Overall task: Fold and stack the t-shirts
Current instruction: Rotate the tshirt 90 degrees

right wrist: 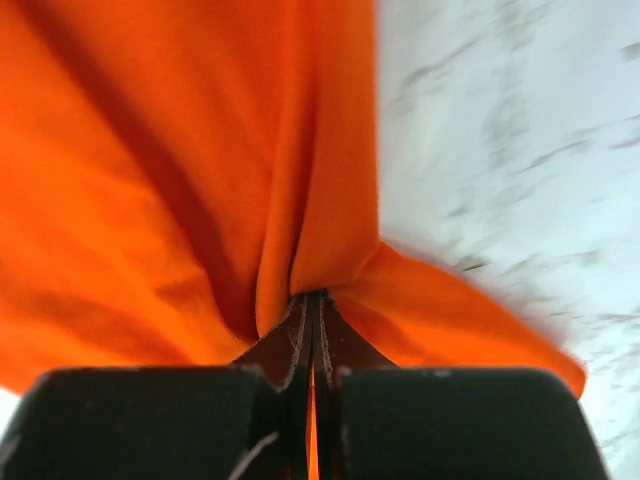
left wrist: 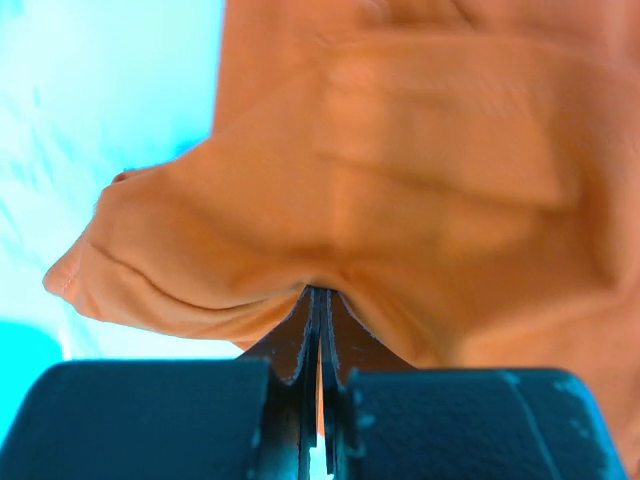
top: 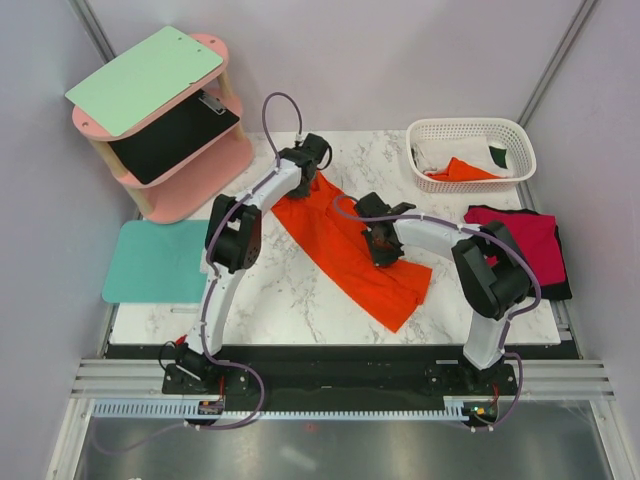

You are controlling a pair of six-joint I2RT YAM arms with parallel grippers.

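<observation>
left tool [left wrist: 320, 296], right tool [right wrist: 312, 298] on orange t-shirt [top: 325, 240] edges

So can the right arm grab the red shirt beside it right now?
Probably not yet. The right gripper is shut on the orange shirt. The red shirt lies close by with nothing on top, so it looks reachable once the gripper lets go.

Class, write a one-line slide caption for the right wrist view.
Right gripper pinching a fold of the bright orange cloth t-shirt over a white marbled tabletop.
</observation>
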